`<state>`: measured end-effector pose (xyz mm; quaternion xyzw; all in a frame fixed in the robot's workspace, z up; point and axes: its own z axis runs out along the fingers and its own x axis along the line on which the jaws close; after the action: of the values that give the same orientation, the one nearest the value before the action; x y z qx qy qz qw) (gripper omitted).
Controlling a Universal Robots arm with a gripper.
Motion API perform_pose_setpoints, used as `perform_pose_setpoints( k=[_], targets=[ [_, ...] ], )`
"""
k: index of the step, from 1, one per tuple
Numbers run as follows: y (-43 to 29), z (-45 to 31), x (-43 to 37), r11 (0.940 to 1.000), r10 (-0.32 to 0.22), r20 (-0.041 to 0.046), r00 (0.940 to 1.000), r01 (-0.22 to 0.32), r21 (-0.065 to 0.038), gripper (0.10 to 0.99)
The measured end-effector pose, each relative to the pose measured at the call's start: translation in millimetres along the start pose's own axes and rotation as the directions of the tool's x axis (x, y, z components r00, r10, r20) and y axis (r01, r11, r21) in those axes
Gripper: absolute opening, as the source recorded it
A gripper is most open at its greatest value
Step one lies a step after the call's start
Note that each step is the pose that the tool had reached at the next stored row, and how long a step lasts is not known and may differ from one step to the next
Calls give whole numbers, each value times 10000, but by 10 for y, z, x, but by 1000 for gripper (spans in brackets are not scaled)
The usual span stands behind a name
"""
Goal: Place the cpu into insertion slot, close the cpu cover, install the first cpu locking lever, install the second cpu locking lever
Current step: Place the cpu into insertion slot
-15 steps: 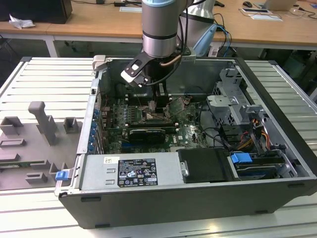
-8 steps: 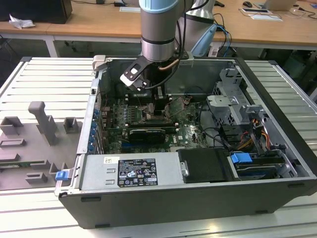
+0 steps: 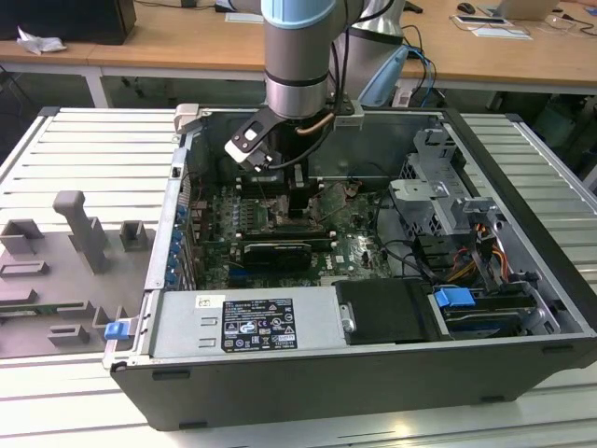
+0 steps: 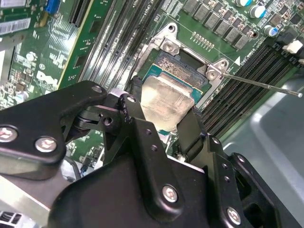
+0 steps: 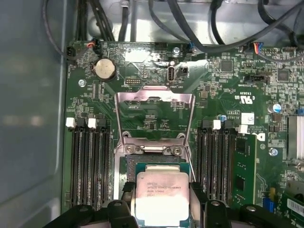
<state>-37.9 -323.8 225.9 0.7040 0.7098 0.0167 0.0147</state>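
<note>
Cpu (image 5: 161, 194): flat square chip with a pale metal top, clamped between my jaws on two opposite edges. It is held over the insertion slot (image 5: 124, 168) and covers part of the slot's dark centre; whether it touches the slot I cannot tell. Fingers (image 4: 190, 128): black, one on either side of the cpu, both just above the slot. Cpu cover (image 5: 154, 98): silvery frame with a large square window, swung up and back on its hinge at one edge of the slot, leaving the slot open. Locking lever (image 4: 261, 84): a thin metal rod reaching out from one corner of the slot, raised clear of the board and not latched. Memory slots (image 5: 88, 161): long narrow black rows on two opposite sides of the slot, running alongside it. Coin battery (image 5: 105, 70): a round silver disc on the green board, beyond the raised cover from the slot. Computer case (image 3: 373, 401): lies open on the desk (image 3: 93, 159) with the slot inside it. Arm (image 3: 298, 56): mine, coming straight down into the case above the slot.
</note>
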Motion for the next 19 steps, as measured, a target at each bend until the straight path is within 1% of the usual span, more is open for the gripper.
perform_pose_setpoints(
  k=[2,4,6,15,19],
  targets=[
    [-3,21,6,10000,15,1,10000,-15,-1,541],
    [-8,64,23,10000,14,2,10000,-14,0,541],
    [-11,91,35,10000,10,2,10000,-10,0,541],
    [-19,179,47,10000,5,1,10000,-5,0,541],
    [-23,205,51,10000,-74,-2,10000,74,1,541]
  ],
)
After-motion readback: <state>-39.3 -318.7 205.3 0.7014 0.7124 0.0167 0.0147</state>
